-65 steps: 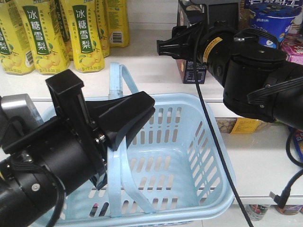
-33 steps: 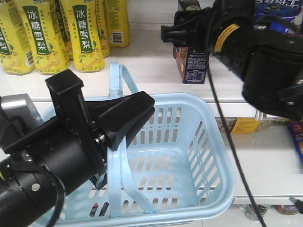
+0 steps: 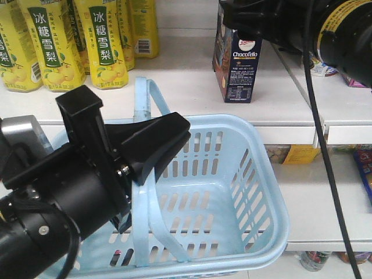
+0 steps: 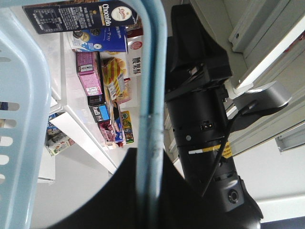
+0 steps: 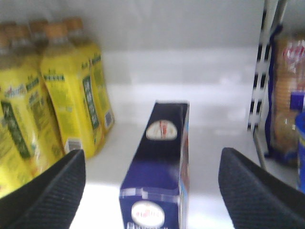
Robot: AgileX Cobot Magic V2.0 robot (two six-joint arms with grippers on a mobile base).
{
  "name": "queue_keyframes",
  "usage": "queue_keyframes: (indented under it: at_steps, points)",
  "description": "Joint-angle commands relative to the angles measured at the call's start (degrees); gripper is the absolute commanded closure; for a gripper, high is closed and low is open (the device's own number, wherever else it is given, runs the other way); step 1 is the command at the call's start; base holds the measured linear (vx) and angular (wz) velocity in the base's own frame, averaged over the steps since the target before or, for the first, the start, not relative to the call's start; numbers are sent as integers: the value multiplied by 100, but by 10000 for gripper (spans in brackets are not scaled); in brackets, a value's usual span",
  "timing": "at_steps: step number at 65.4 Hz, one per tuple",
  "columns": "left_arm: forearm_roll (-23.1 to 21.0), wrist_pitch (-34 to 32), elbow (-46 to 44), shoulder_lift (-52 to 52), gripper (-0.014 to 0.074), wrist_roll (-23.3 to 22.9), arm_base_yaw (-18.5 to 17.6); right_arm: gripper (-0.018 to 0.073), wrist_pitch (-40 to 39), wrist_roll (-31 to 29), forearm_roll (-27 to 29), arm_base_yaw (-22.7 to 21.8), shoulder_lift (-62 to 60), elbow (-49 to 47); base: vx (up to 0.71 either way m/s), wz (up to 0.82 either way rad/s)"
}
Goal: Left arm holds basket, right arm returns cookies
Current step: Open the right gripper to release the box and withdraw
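Glossy slotted plastic basket [image 3: 256, 192]

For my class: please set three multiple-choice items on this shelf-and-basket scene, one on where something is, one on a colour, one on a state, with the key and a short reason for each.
1. Where does the cookies box stand?
A. Inside the basket
B. Upright on the white shelf
C. On the floor

2. What colour is the basket?
A. Light blue
B. Red
C. Green

3. How is the right gripper?
A. Shut on the cookies box
B. Shut on a bottle
C. Open, fingers apart on either side of the box

Key:
1 B: the front view shows the box upright on the shelf, right of the yellow bottles, and none in the basket.
2 A: its slotted walls and handles are pale blue.
3 C: the right wrist view shows both fingers wide of the box, not touching it.
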Motion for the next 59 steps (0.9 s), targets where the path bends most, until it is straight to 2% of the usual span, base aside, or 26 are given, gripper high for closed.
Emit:
queue_keyframes:
  at_steps: [1,7,12,30,59]
  points:
    - [258,-426,-204,-130,604,25,-42,-4,-82,-886,635,-12,-271,-146,0,0]
    - [258,-426,-204,-130,604,25,-42,-4,27,-1478,1143,124,-387,-146,0,0]
    - [258,-426,-204,-130,604,25,-42,-3,165,-1733,1222,348,-511,-146,0,0]
    - [258,-426,-204,-130,604,25,-42,-2,1099,-1968,1200,1429,-996,-146,0,0]
    - [258,-426,-204,-130,604,25,-42,-3,2450,-2086,1207,2931,-2253,-30,0,0]
